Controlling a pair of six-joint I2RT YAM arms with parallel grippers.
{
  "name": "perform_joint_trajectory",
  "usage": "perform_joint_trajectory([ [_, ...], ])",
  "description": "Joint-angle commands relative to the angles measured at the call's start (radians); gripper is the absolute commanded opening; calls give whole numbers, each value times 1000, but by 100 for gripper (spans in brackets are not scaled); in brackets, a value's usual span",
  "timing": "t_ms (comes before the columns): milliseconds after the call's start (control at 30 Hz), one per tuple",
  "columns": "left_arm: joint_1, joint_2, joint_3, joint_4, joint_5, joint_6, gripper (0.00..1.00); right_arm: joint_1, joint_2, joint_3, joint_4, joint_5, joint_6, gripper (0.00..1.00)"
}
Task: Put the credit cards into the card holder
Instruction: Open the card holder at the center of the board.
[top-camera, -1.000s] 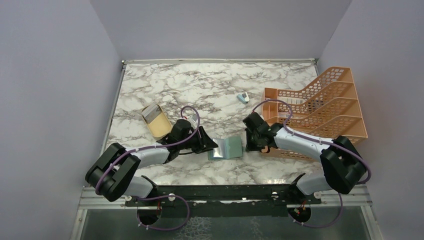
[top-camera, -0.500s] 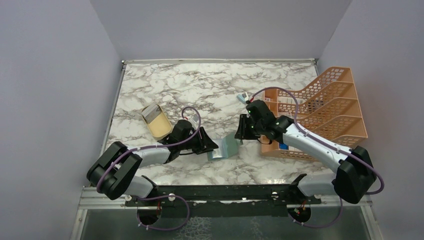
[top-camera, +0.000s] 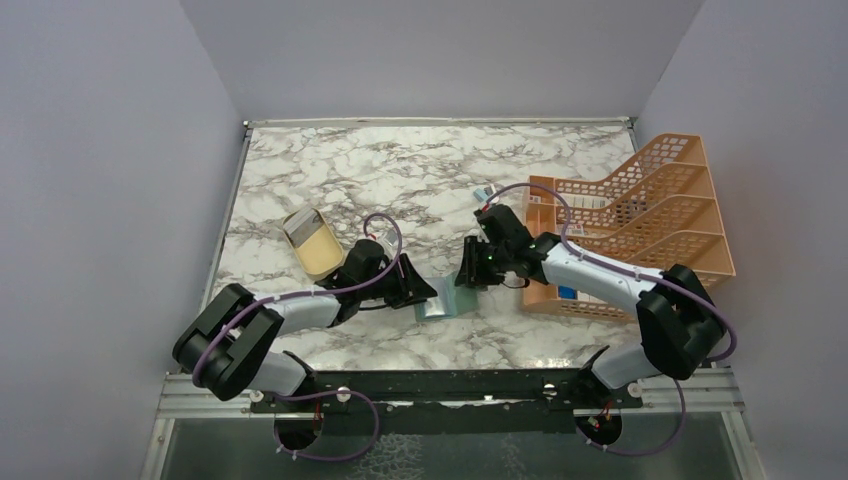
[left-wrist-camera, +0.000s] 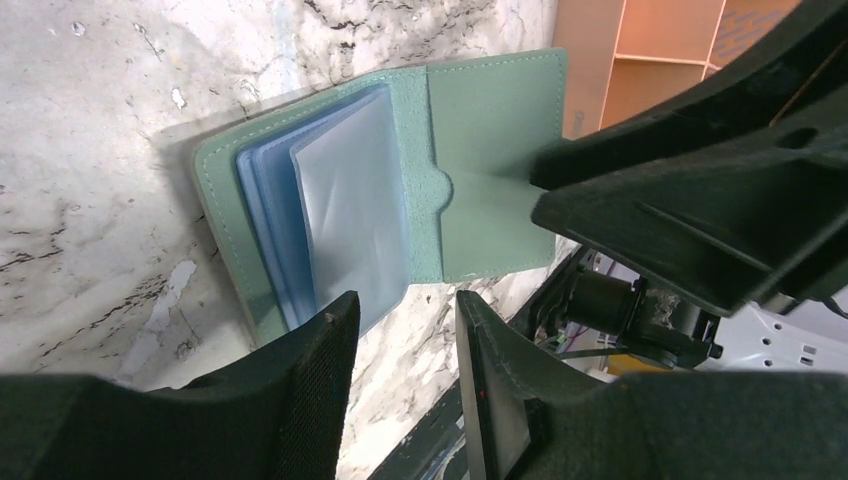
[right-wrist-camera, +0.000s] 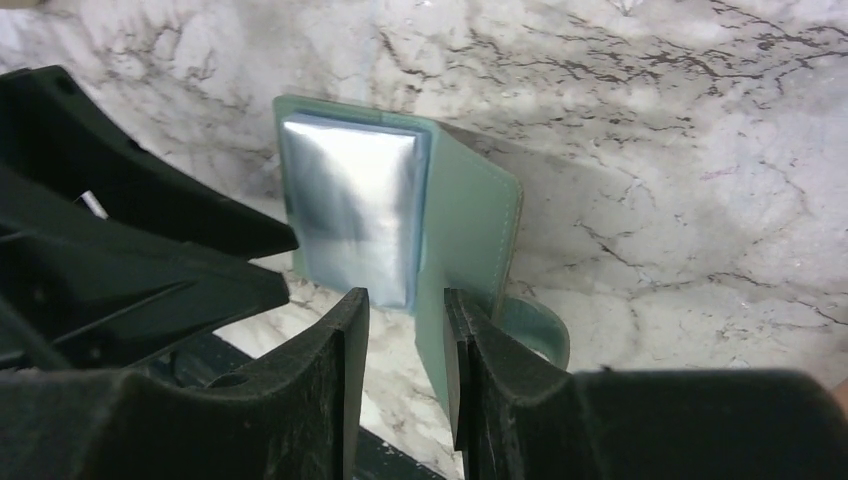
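Note:
The card holder (top-camera: 440, 303) is a grey-green wallet lying open on the marble, its pale blue-grey pockets (left-wrist-camera: 345, 215) facing up. It also shows in the right wrist view (right-wrist-camera: 470, 215). My left gripper (top-camera: 420, 290) is open and empty at the wallet's left edge, its jaws (left-wrist-camera: 402, 300) just short of the pockets. My right gripper (top-camera: 467, 278) is open over the wallet's right flap. That flap's edge (right-wrist-camera: 435, 350) stands between its fingers (right-wrist-camera: 404, 297), close to the right one. Pale grey credit cards (top-camera: 298, 226) lie in the far end of the tan oval dish (top-camera: 318, 250).
An orange mesh file rack (top-camera: 650, 215) stands at the right, close behind my right arm. A small blue-and-white gadget (top-camera: 484, 191) lies beside the rack's far-left corner. Grey walls close the table on three sides.
My right gripper has swung left from beside the rack to the wallet's right flap. The wallet has shifted slightly left. My left gripper has barely moved.

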Motion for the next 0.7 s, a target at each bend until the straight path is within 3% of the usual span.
perform_joint_trajectory([
  [0, -1, -34, 14, 4, -11, 9, 43, -1, 31, -5, 3, 94, -11, 32],
  [300, 2, -99, 121, -305, -151, 172, 51, -1, 56, -84, 18, 102, -21, 29],
  [667, 7, -51, 129, -277, -127, 176, 44, -1, 48, -131, 37, 109, -17, 28],
])
